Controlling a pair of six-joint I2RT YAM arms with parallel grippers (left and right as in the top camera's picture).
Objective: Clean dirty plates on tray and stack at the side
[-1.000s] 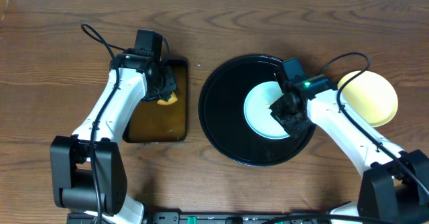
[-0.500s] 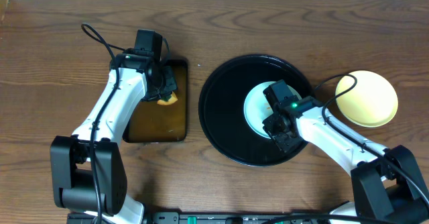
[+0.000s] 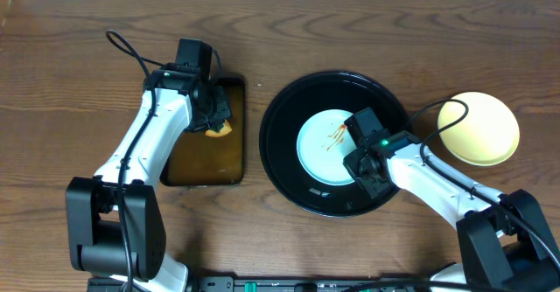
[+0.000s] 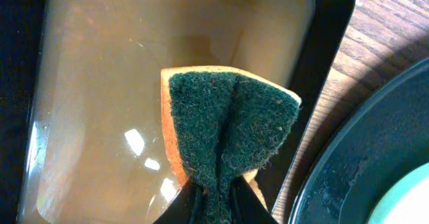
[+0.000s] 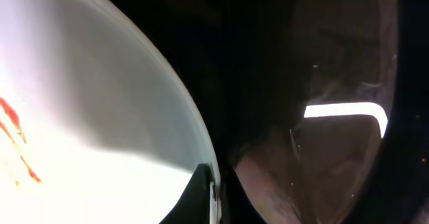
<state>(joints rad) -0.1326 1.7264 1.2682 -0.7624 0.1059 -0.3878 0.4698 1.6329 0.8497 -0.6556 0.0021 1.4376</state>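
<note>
A pale blue plate [image 3: 322,152] with orange-brown streaks near its centre lies on the large round black tray [image 3: 284,177]. My right gripper [image 3: 362,155] is shut on the plate's right rim. In the right wrist view the jaws [image 5: 213,192] pinch the rim of the plate [image 5: 87,117] over the dark tray [image 5: 301,63]. A cream-yellow plate [image 3: 479,128] sits on the table right of the tray. My left gripper [image 3: 213,115] is shut on a green and orange sponge [image 4: 228,123], jaws [image 4: 216,198] squeezing it over the brown liquid. No other plate shows.
The rectangular black tray of brownish liquid [image 3: 206,163] lies left of the round tray, with a narrow strip of wooden table between them. Its rim [image 4: 328,49] and the round tray's edge [image 4: 362,157] both show in the left wrist view.
My right gripper has shifted left with the pale blue plate, sliding it towards the tray's centre. The plate's streaked centre has come out from under the arm. The left arm has not moved.
</note>
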